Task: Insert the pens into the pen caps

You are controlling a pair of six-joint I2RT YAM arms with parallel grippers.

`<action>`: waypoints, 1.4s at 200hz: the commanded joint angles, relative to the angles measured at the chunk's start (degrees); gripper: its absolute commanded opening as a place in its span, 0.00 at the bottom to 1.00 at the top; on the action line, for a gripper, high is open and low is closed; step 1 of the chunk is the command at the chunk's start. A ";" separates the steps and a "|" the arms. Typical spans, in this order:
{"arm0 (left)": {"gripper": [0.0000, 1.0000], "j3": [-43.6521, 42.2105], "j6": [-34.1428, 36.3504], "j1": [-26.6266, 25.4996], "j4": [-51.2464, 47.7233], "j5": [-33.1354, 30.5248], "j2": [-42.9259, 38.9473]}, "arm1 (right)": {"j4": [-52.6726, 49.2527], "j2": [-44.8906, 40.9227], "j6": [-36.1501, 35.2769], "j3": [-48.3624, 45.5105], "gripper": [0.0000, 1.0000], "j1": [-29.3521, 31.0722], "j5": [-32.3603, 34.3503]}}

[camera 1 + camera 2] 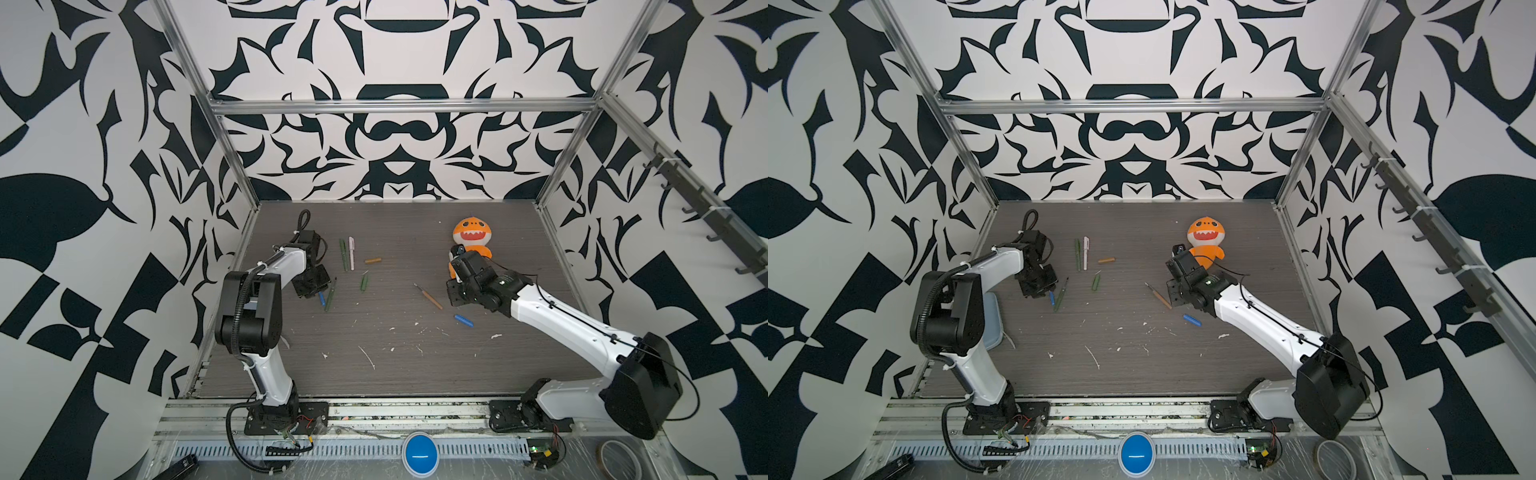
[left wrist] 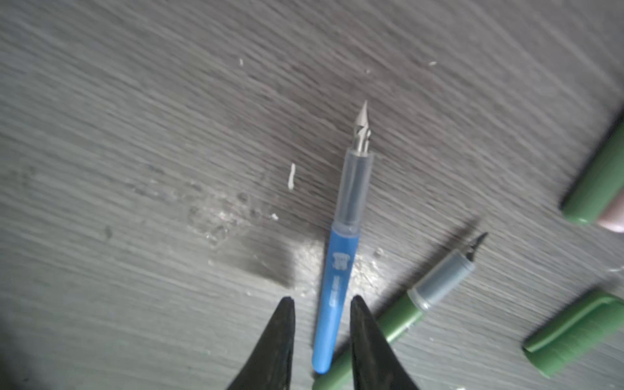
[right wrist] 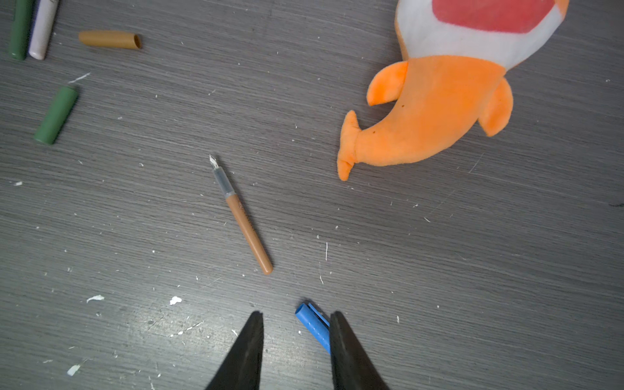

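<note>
The left hand [image 2: 322, 299] is released, its jaws straddling the blue pen [image 2: 341, 256] without clamping it. The right hand [image 3: 297, 313] is released and empty, near the blue cap [image 3: 314, 326]. On the grey desk [image 1: 415, 365] lie a plush shark [image 1: 471, 239], the orange-brown pen [image 3: 248, 229] and the mustard cap [image 3: 109, 40].

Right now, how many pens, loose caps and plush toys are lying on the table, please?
Pens: 5 (blue pen, uncapped green pen, far green pen, pink pen, brown pen)
Loose caps: 3 (mustard cap, green cap, blue cap)
Plush toys: 1 (orange plush toy)
Total: 9
</note>
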 commanded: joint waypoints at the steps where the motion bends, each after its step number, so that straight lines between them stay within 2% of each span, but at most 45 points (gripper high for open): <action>1: 0.29 2.03 1.88 0.23 -2.19 -0.44 2.41 | 1.27 -1.11 -0.49 0.47 0.36 -0.17 -0.51; 30: 0.25 1.65 2.75 0.30 -1.60 -2.09 3.73 | 1.05 -1.39 -0.19 0.92 0.36 -0.16 -0.46; 71: 0.12 -0.04 4.66 0.32 -1.09 -3.46 3.56 | 1.02 -2.88 1.16 0.85 0.36 -0.17 -0.24; 122: 0.07 0.99 8.82 -0.14 -1.22 -2.46 -2.94 | 1.08 -3.76 1.54 2.19 0.35 -0.17 -0.98; 132: 0.07 1.52 10.34 -0.87 -1.18 -2.01 -5.35 | 1.07 -4.02 1.66 2.41 0.35 -0.17 -3.51; 171: 0.04 5.26 18.00 -8.68 -0.10 -0.93 -13.59 | 2.63 -4.56 2.33 3.30 0.35 -0.17 -6.88; 199: 0.04 4.81 24.98 -19.32 8.47 2.17 -19.58 | 4.93 -4.78 2.73 4.68 0.35 -0.30 -10.25; 224: 0.04 3.36 30.06 -27.46 17.35 7.49 -22.74 | 8.96 -6.20 4.01 5.41 0.36 -0.67 -13.58; 246: 0.03 1.30 29.55 -29.24 24.34 15.74 -23.84 | 14.48 -8.72 6.21 4.61 0.42 -0.96 -16.18; 280: 0.02 -3.27 27.31 -29.23 31.47 23.31 -26.26 | 21.12 -13.29 12.26 2.43 0.55 -1.14 -14.49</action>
